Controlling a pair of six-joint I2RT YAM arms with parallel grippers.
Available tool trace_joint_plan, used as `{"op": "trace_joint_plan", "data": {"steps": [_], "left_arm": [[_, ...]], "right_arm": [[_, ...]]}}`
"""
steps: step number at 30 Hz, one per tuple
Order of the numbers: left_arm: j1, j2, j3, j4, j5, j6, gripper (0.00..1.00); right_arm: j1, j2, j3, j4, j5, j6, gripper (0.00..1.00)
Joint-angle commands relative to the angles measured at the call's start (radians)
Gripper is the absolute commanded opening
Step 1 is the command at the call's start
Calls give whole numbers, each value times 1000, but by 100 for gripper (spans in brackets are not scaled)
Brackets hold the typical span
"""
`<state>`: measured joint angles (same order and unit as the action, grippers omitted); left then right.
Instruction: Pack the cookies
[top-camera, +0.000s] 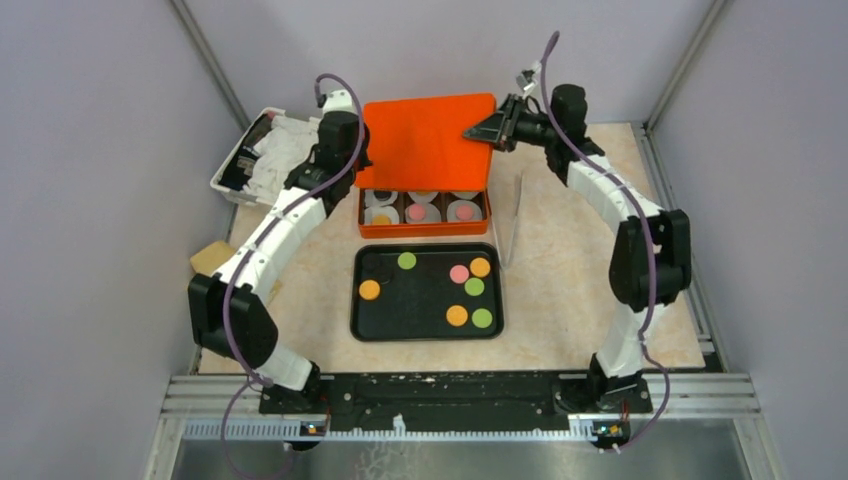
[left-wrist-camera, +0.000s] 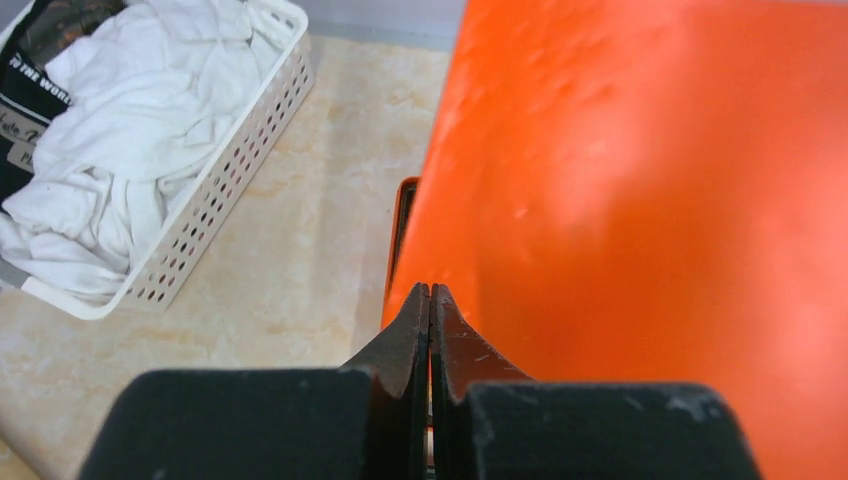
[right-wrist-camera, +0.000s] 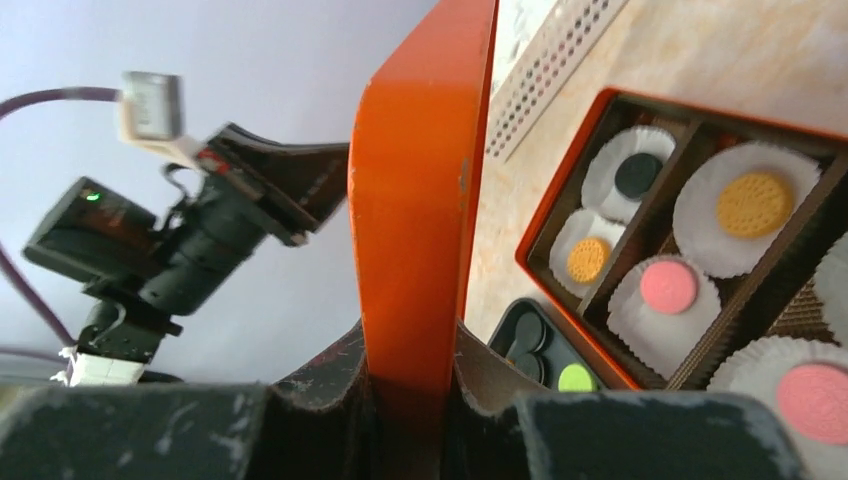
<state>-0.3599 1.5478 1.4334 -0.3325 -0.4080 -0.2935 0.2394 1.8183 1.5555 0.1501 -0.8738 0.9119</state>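
An orange box (top-camera: 424, 228) holds white liners with cookies: black (top-camera: 381, 218), orange and pink (top-camera: 463, 211). Its orange lid (top-camera: 425, 140) is raised over the box's back. My right gripper (top-camera: 497, 128) is shut on the lid's right edge (right-wrist-camera: 420, 250). My left gripper (top-camera: 360, 152) is shut, its tips at the lid's left edge (left-wrist-camera: 430, 292); I cannot tell if it pinches the lid. A black tray (top-camera: 427, 328) in front holds several loose cookies, among them green (top-camera: 407, 261), orange (top-camera: 369, 290) and pink (top-camera: 459, 274). The right wrist view shows boxed cookies, black (right-wrist-camera: 637, 175) and orange (right-wrist-camera: 752, 203).
A white perforated basket (top-camera: 228, 172) of white cloth stands at the back left, close to my left arm, and shows in the left wrist view (left-wrist-camera: 215, 190). A tan block (top-camera: 208, 257) lies at the left edge. A pair of thin tongs lies right of the box.
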Motion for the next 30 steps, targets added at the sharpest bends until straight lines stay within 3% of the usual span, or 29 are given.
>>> {"op": "trace_joint_plan", "data": {"steps": [1,15,26,30], "left_arm": [[-3,-88,-27,83,59,34,0],[-4,-94,-104,122,32,75,0],[-3,-53,-145,162,67,53,0],[-2,-28,-155,181,98,42,0]], "right_arm": [[1,108,-5,304,-137,186,0],[22,351,98,194,-162,169,0],[-12,391,110,-43,-136,6,0],[-42,407,100,-47,-125,-13,0]]}}
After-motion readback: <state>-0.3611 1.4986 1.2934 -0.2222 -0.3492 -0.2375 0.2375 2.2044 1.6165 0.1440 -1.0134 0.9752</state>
